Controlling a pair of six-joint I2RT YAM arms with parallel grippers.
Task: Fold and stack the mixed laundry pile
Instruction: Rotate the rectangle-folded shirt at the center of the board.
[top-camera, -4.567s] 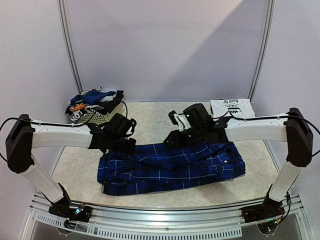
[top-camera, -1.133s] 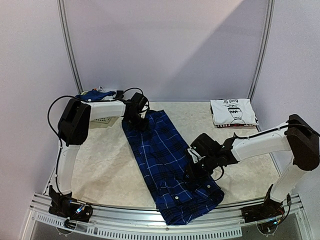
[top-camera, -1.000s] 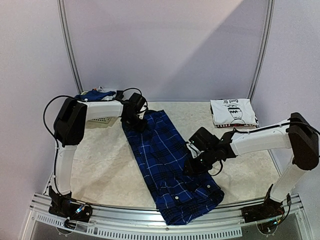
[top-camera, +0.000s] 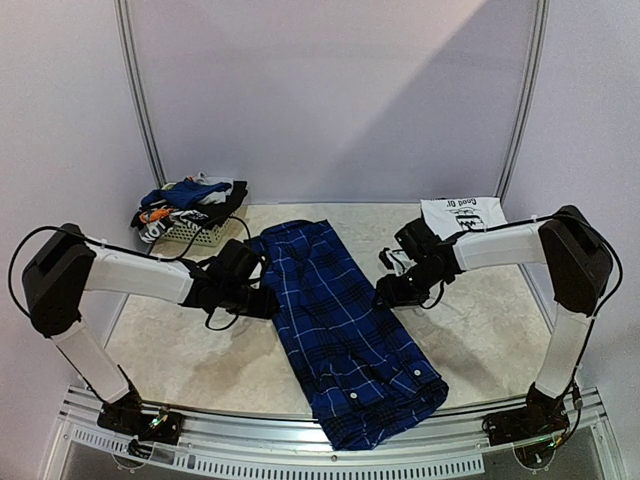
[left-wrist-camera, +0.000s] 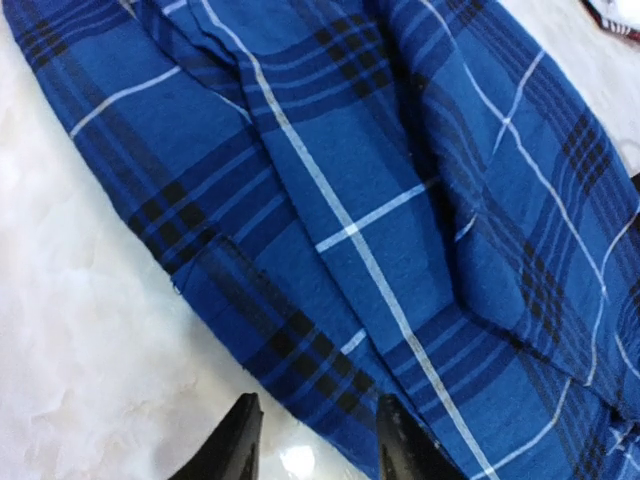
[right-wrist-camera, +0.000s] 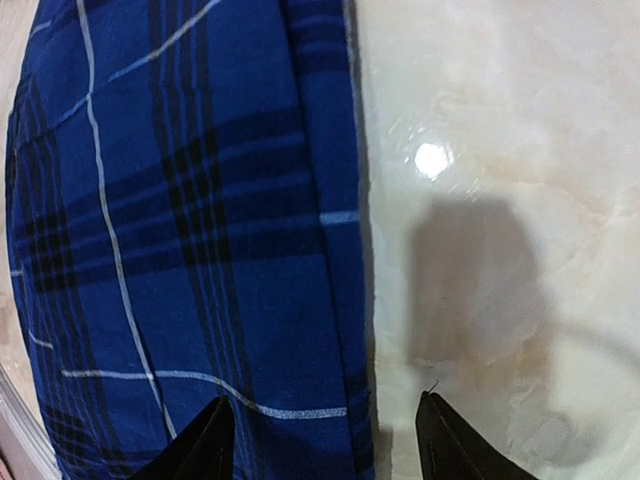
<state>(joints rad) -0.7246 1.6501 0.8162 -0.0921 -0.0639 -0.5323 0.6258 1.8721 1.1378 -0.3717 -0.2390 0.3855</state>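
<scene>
The blue-and-black plaid button shirt (top-camera: 335, 320) lies as a long strip on the pale marbled table (top-camera: 190, 355), slanting from the far middle to the near edge, right of centre. The left gripper (top-camera: 262, 300) is at the shirt's left edge and the right gripper (top-camera: 385, 293) at its right edge, opposite each other across it. In the far left corner stands the small white slatted plastic basket (top-camera: 200, 236) with the heap of mixed garments (top-camera: 190, 197) on top. In the far right corner, well apart, lies a folded white printed T-shirt (top-camera: 462, 216).
</scene>
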